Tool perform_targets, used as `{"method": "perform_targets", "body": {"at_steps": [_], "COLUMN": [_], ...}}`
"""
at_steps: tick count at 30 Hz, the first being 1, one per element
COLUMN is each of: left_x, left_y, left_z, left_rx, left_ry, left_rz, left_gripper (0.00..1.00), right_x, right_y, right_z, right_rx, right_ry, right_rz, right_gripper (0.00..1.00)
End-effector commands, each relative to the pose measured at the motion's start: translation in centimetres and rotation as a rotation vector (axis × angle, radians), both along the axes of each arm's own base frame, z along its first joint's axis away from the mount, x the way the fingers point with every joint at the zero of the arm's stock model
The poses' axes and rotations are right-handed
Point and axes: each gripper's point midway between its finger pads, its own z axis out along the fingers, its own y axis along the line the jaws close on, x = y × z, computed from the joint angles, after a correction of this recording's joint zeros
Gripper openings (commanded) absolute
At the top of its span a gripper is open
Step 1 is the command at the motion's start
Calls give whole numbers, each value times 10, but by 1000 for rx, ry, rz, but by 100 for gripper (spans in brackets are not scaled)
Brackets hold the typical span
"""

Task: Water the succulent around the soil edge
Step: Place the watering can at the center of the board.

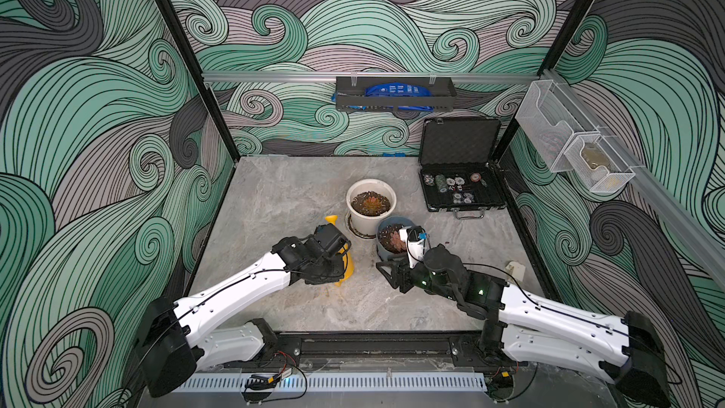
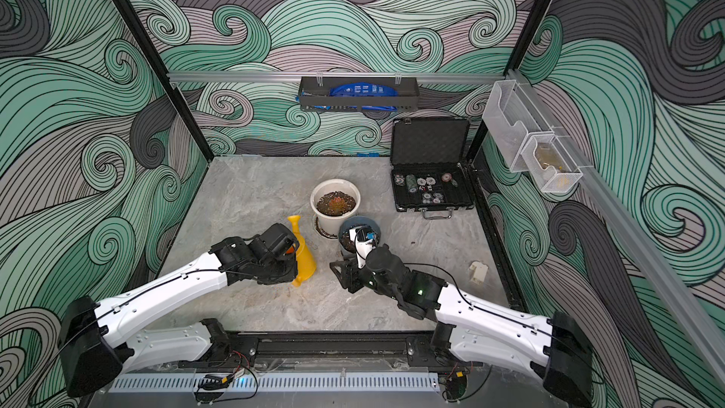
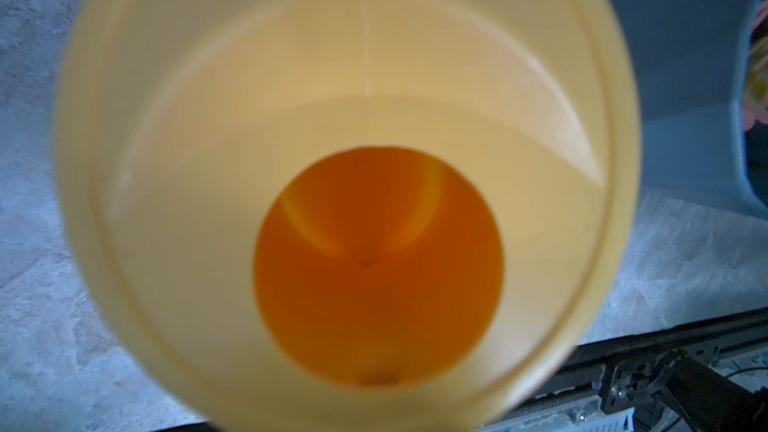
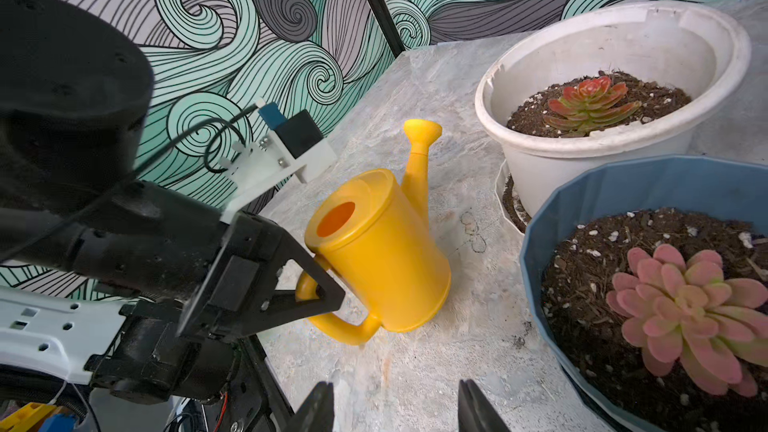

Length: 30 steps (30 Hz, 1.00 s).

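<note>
A smooth yellow plastic watering can (image 4: 380, 259) stands upright on the mottled grey stone-look table (image 4: 415, 89), its body a tapering cylinder with a round fill hole in the flat top and a flared spout tip. The left gripper (image 4: 322, 292) is clamped on the can's looped handle – its black fingers meet across the loop in the right wrist view. In the left wrist view the can's top fills the frame, blurred, and the gripper itself is hidden.

The succulent (image 4: 690, 317), a pale pink rosette of plump leaves, sits in a faceted blue-grey pot (image 4: 602, 184) just beside the can; the soil edge (image 4: 582, 280) is dark, gritty, flecked white. In both top views the right arm covers part of this pot. Behind it stands a white pot (image 1: 370, 206) holding a red-green rosette.

The right gripper (image 4: 395, 407) holds nothing – only its two dark tips show, standing apart, cut off by the frame
</note>
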Motion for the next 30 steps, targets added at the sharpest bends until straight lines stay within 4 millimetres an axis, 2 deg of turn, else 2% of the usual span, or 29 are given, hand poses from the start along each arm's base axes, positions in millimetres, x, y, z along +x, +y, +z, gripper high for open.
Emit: {"method": "perform_targets", "body": {"at_steps": [1, 9, 15, 20, 25, 30], "left_x": [19, 14, 10, 7, 5, 7], "left_y": [-4, -15, -20, -20, -18, -19], "left_z": [-3, -32, -40, -34, -27, 0], "left_rx": [17, 46, 52, 28, 13, -20], "left_ry": [-62, -25, 7, 2, -9, -56], "left_rz": [71, 76, 68, 68, 65, 30], "left_gripper": [0, 0, 17, 28, 46, 64], "right_x": [2, 3, 0, -5, -7, -9], "right_y": [1, -6, -8, -8, -6, -1], "right_z": [10, -3, -1, 3, 5, 4], "right_rx": [47, -5, -2, 25, 32, 51], "right_ry": [-40, -27, -56, -82, -87, -65], "right_rz": [-10, -32, -13, 20, 35, 49], "right_gripper": [52, 56, 62, 63, 64, 63]}}
